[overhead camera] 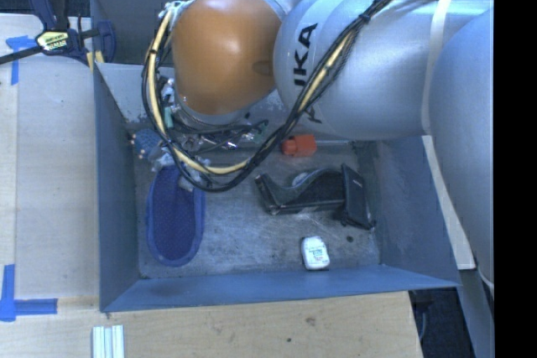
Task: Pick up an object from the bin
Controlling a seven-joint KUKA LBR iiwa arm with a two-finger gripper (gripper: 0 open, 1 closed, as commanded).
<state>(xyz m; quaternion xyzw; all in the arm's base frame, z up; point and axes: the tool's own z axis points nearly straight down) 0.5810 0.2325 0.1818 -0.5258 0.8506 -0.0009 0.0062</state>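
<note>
With the orange-capped wrist (222, 50) over the bin's (252, 291) back-left corner and its gripper's state impossible to tell, I'd lower squarely onto the blue oval pad (174, 218) by the left wall, avoiding the black tool (315, 193).

1. Blue oval pad (174, 218): dark blue with a finely textured face. It is lying flat on the left of the floor of the bin (252, 287), with its long axis running front to back and its far end partly hidden.
2. Black folding holder (312, 193): a flat black body with a grey curved part on top. It is lying across the middle of the floor, and its right end is tilting up.
3. Small white case (315, 252): squarish with rounded corners. It is sitting near the front wall, apart from the holder.
4. Orange piece (298, 146): small. It is lying toward the back and showing only in part.
</note>
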